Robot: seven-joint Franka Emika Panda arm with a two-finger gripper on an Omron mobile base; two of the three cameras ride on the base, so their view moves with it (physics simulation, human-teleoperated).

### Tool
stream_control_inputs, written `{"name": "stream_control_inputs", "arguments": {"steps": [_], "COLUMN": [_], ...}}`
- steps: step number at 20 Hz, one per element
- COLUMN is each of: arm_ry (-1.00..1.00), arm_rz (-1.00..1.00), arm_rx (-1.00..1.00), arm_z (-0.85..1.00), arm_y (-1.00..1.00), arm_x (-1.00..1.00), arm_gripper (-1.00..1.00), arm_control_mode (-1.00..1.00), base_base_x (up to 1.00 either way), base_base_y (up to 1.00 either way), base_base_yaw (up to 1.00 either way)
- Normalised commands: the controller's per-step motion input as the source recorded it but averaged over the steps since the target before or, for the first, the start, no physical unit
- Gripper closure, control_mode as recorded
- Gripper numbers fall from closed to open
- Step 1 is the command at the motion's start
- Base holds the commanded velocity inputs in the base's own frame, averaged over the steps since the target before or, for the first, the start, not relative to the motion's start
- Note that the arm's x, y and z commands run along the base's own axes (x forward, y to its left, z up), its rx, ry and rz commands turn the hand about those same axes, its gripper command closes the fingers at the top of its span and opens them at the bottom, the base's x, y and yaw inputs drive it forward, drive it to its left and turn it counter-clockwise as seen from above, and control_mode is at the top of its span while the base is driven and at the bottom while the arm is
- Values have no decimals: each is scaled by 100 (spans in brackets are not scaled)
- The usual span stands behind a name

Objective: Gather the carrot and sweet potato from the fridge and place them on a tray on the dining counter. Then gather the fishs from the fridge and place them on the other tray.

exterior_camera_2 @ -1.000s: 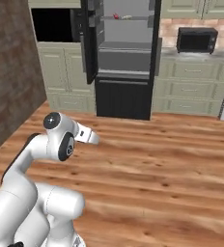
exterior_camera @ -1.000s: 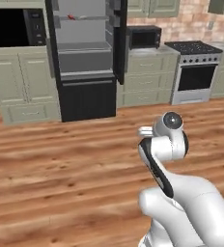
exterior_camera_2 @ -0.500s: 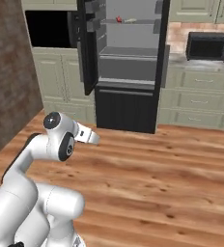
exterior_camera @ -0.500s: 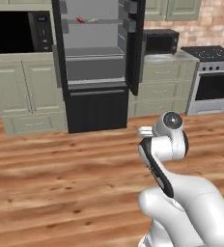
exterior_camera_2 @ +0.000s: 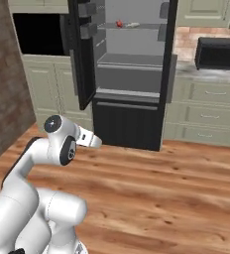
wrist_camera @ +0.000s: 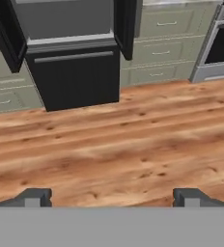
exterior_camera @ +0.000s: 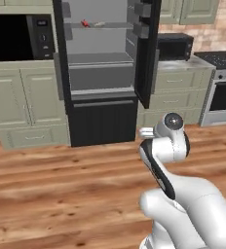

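The black fridge (exterior_camera: pixel 103 73) stands ahead with both upper doors swung open and its grey shelves bare apart from the top one. On that top shelf lie a small red fish (exterior_camera: pixel 85 23) and a pale slim fish (exterior_camera: pixel 100 23), also seen as the red fish (exterior_camera_2: pixel 119 23) and pale fish (exterior_camera_2: pixel 133 24). My gripper (wrist_camera: pixel 112 197) is open with nothing between its fingertips, held low over the wood floor a good way short of the fridge drawer (wrist_camera: pixel 75 72). Carrot, sweet potato, trays and dining counter are out of view.
A black wall oven (exterior_camera: pixel 17 36) sits left of the fridge over pale green cabinets. Right of it are a microwave (exterior_camera: pixel 175 46) on a counter and a stove (exterior_camera: pixel 225 82). A brick wall (exterior_camera_2: pixel 3 89) bounds the left side. Wood floor (wrist_camera: pixel 114 140) lies open ahead.
The whole picture has shifted: the base has driven closer to the fridge, which now looms larger and more central. The arm keeps the same tucked pose.
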Motion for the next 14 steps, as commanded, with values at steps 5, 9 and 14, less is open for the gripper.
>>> {"name": "stream_control_inputs", "arguments": {"steps": [5, 9, 14], "arm_ry": [0, 0, 0], "arm_rz": [0, 0, 0], "arm_rx": [0, 0, 0], "arm_z": [0, 0, 0], "arm_y": [0, 0, 0], "arm_x": [0, 0, 0], "arm_gripper": [-100, -100, -100], "arm_control_mode": [100, 100, 100], "base_base_x": [95, 95, 94], "base_base_y": [0, -2, 0], "base_base_yaw": [1, 3, 2]}}
